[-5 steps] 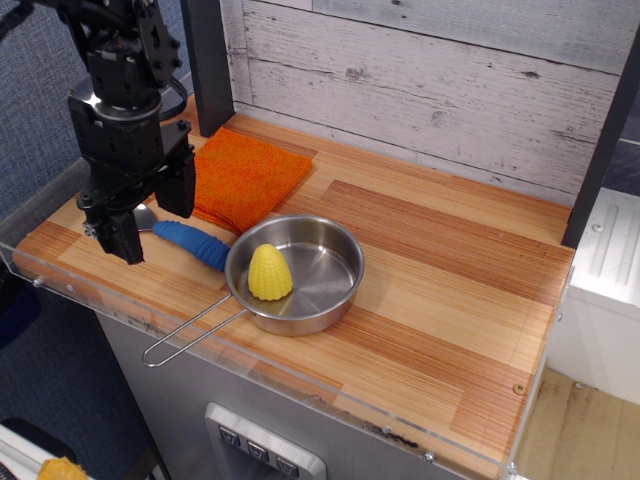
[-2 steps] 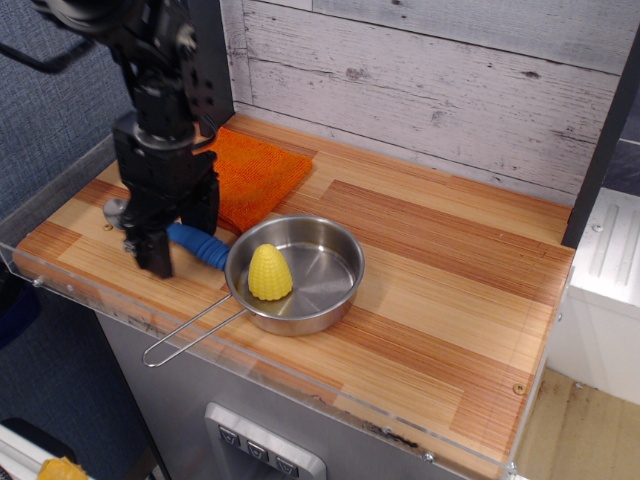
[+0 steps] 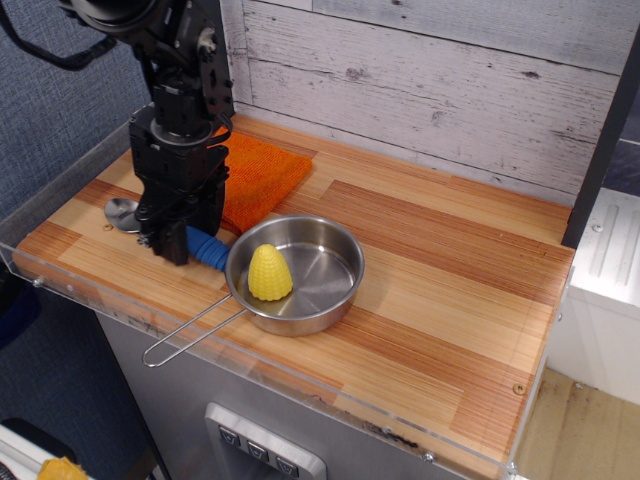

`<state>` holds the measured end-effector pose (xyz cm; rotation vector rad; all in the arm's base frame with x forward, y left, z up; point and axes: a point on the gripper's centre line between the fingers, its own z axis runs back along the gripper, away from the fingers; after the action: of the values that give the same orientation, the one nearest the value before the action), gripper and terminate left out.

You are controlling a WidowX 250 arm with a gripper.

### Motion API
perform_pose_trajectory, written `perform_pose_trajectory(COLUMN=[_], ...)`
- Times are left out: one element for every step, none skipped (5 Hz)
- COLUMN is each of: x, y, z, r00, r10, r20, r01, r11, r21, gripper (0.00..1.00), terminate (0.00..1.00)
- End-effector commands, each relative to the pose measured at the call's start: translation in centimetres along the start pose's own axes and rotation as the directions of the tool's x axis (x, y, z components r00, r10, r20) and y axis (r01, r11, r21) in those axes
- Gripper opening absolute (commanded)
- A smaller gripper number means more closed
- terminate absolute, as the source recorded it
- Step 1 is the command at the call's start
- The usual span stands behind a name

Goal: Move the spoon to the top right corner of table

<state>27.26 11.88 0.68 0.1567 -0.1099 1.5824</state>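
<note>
The spoon lies flat on the table near its front left corner. Its silver bowl points left and its ribbed blue handle points right, ending next to the pan. My black gripper is lowered over the handle's left part and hides the neck of the spoon. Its jaws stand apart, one finger in front of the handle and one behind it. I cannot see them pressing on the handle.
A steel pan with a wire handle holds a yellow toy corn just right of the spoon. An orange folded cloth lies behind the gripper. A clear acrylic rim edges the table. A whitewashed plank wall stands behind.
The gripper has moved right from over the spoon's bowl to over the blue handle and has come down. The bowl now shows at its left. The spoon has not moved.
</note>
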Motion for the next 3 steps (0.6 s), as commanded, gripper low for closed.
perform_pose_trajectory(x=[-0.3, 0.0, 0.6], y=[0.8, 1.3, 2.0], z=[0.9, 2.3, 4.4], r00=[1.0, 0.999, 0.996], r10=[0.021, 0.044, 0.083], r20=[-0.005, -0.009, -0.033], r01=[-0.021, -0.045, -0.086], r11=[0.999, 0.997, 0.99], r21=[-0.032, -0.057, -0.112], gripper=[0.0, 0.0, 0.0], terminate=[0.0, 0.0, 0.0])
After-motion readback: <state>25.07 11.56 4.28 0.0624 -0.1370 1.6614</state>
